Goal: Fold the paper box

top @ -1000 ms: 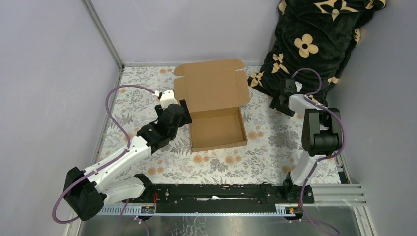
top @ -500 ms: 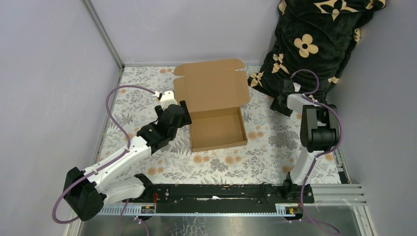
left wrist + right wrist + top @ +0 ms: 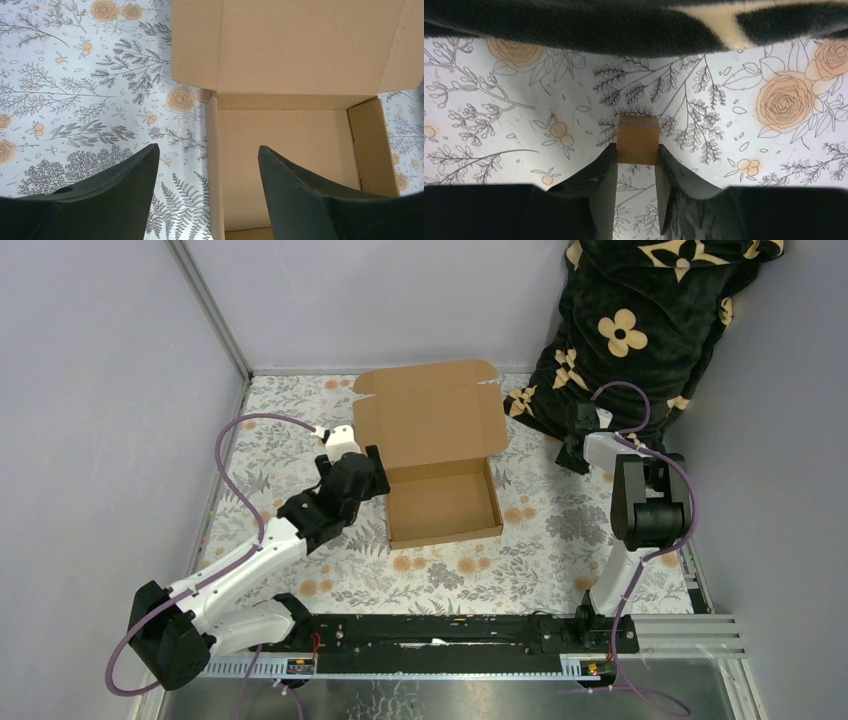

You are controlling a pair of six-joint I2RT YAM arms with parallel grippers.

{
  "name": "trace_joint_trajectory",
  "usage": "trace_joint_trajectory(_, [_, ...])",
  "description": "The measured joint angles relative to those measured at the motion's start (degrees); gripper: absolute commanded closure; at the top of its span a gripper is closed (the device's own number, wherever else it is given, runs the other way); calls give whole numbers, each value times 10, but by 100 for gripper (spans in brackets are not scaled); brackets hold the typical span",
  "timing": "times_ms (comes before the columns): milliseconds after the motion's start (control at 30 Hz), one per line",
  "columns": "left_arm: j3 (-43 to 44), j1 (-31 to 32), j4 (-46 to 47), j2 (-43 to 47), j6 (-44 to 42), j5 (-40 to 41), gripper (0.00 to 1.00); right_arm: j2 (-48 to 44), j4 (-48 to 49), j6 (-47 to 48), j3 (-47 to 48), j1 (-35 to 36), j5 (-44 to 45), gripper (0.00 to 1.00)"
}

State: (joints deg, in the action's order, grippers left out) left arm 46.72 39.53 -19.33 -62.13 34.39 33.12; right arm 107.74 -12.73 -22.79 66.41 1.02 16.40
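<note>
No readable text, label, brand or number anywhere.
The paper box (image 3: 440, 435) is plain brown cardboard. The tablecloth (image 3: 530, 565) carries only drawn flowers and ferns. The dark blanket (image 3: 640, 300) at the far right carries only cream flower and star shapes. The small brown block (image 3: 638, 139) is unmarked.

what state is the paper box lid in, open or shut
Open. The paper box has its lid standing back from the tray, and both the top view and the left wrist view look straight into the bare, empty tray.
</note>
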Motion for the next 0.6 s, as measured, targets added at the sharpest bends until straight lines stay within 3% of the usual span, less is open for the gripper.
trace_joint_trajectory(267, [-16,0,1,9,-1,-21,21,-96,10,1,-84,27,2,79])
trace_joint_trajectory(600, [-36,2,0,60,21,-34,21,-301,-17,24,-133,230,4,76])
